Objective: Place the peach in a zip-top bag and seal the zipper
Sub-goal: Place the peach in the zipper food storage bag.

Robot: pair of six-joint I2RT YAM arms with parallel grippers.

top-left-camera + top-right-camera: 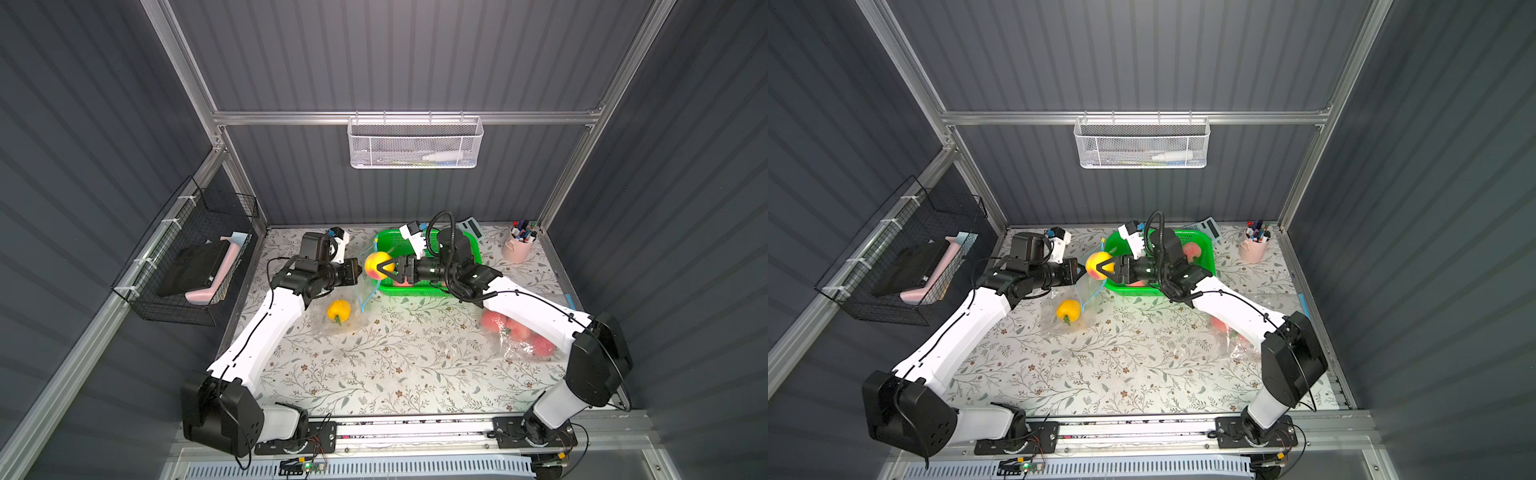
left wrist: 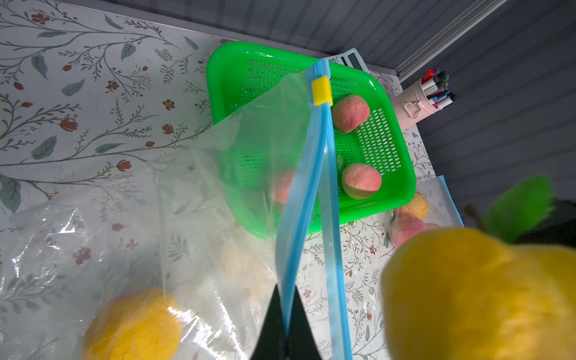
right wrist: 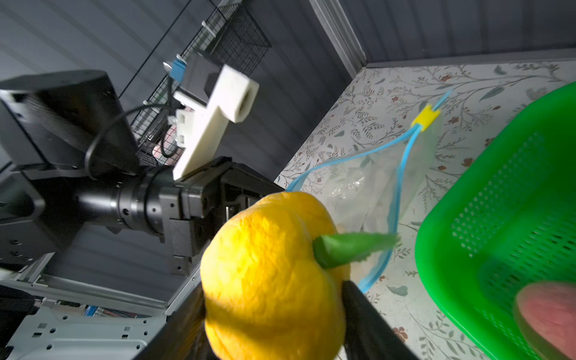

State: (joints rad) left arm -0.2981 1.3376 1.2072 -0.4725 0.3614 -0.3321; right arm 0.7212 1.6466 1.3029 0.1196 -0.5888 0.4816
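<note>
So the right claw has the yellow-and-red peach clamped between its fingers. It's up in the air, just off the corner of the green basket and right next to the left claw. The left claw is pinched tight on the blue zipper strip of the zip-top bag, lifting that edge off the counter. The bag's mouth gapes open, with the yellow slider at the far end. A second yellow peach lies under the bag's clear film, and three pink peaches sit in the basket.
</note>
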